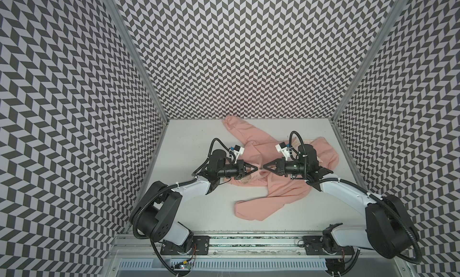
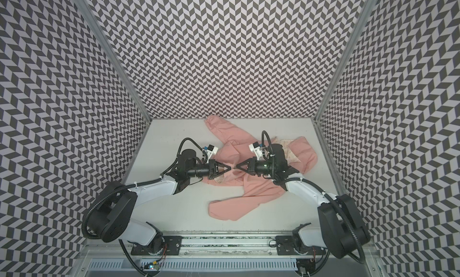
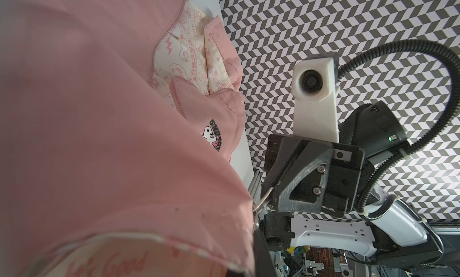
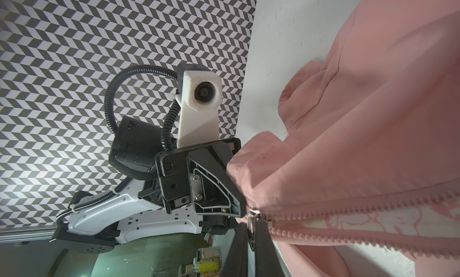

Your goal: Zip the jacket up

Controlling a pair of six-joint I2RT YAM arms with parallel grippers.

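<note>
The salmon-pink jacket (image 1: 286,188) (image 2: 258,188) lies crumpled on the white table, and my two grippers meet tip to tip over its middle. My left gripper (image 1: 256,168) (image 2: 230,167) (image 3: 254,228) is shut on the jacket's pink fabric (image 3: 99,113) beside the zipper's end. My right gripper (image 1: 264,167) (image 2: 237,167) (image 4: 252,228) is shut on the metal zipper pull (image 4: 252,217) (image 3: 263,198). From the slider the two rows of pink teeth (image 4: 348,206) spread apart over cream lining (image 4: 373,219). A cartoon dog graphic (image 3: 211,136) shows on the chest.
One sleeve (image 1: 231,123) reaches the back wall and another (image 1: 249,211) lies toward the front. Bare table (image 1: 199,213) lies on the left, with the arms' mounting rail (image 1: 249,240) along the front edge. Chevron-patterned walls (image 1: 249,51) enclose three sides.
</note>
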